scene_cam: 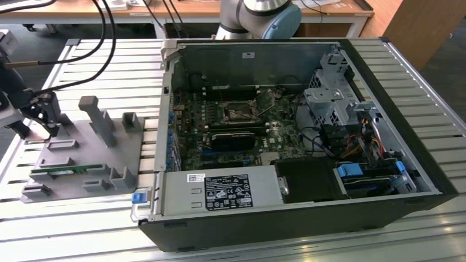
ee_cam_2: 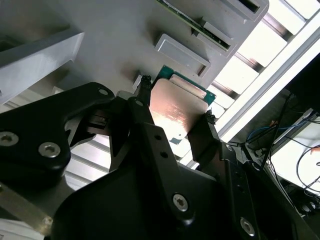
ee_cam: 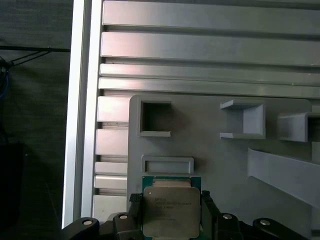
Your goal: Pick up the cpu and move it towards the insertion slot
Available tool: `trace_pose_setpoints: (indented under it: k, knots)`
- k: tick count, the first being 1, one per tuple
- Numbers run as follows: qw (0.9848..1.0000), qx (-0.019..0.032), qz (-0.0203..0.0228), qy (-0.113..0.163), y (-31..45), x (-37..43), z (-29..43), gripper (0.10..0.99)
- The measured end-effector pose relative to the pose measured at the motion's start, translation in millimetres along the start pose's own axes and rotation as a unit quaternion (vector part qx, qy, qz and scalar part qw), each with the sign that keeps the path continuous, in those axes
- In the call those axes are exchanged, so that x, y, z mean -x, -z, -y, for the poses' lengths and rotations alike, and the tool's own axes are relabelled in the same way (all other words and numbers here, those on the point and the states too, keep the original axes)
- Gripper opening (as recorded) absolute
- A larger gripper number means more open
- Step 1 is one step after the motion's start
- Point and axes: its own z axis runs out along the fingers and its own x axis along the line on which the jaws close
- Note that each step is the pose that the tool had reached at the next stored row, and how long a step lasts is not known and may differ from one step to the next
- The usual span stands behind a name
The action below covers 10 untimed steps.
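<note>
the pick looks made or all but made, and the carry is not yet done. in the exterior view the gripper (scene_cam: 42, 124) hangs low over the grey fixture (scene_cam: 76, 158) on the slatted table (scene_cam: 80, 229), at that view's left, well apart from the open case (scene_cam: 291, 229). in both wrist views the cpu (ee_cam: 171, 212) sits between the two black fingers (ee_cam: 134, 204), its silvery top facing up and a green rim showing at its edge. the fingers stand wide, one against each of two opposite sides of the chip, with no gap that i can make out, so i judge it gripped. the second wrist view shows the same hold, with the cpu (ee_cam_2: 175, 112) square between the fingers (ee_cam_2: 142, 97). whether the chip has cleared the fixture or rests on it i cannot tell; it lies just beside a shallow rectangular pocket of the fixture (ee_cam: 225, 170). the slot (scene_cam: 238, 112), a dark square in a metal frame, lies on the motherboard (scene_cam: 218, 131) inside the case, towards the middle of the exterior view. so the whole run from fixture to slot is left. a green memory stick (scene_cam: 62, 172) lies in the fixture, untouched.
</note>
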Motion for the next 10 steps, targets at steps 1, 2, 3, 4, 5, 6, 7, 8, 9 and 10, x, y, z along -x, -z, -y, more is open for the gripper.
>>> trace_pose_setpoints:
  k: [1, 2, 3, 4, 5, 6, 7, 8, 9, 10]
  knots:
    - [1.0, 0.0, 0.0001, 0.0, 0.2, 0.0, 0.0, 0.545]
    - [1.0, 0.0, 0.0, 0.0, 0.7, 0.0, 0.0, 0.545]
    - [1.0, -0.0001, 0.0, 0.0, 1.1, 0.0, -0.1, 0.545]
    - [1.0, -0.0002, 0.0, 0.0, 1.4, 0.0, -0.1, 0.545]
    - [1.0, -0.0002, 0.0, 0.0, 1.6, 0.0, -0.1, 0.545]
    - [1.0, -0.0002, 0.0, 0.0, 1.9, 0.0, -0.1, 0.545]
    - [1.0, -0.0003, 0.0, 0.0, 2.1, 0.0, -0.1, 0.545]
    - [1.0, -0.0003, 0.0, 0.0, 2.4, 0.0, -0.1, 0.545]
    - [1.0, -0.0004, 0.0, 0.0, 2.7, 0.0, -0.1, 0.545]
    - [1.0, -0.0005, 0.0, 0.0, 3.0, 0.0, -0.2, 0.545]
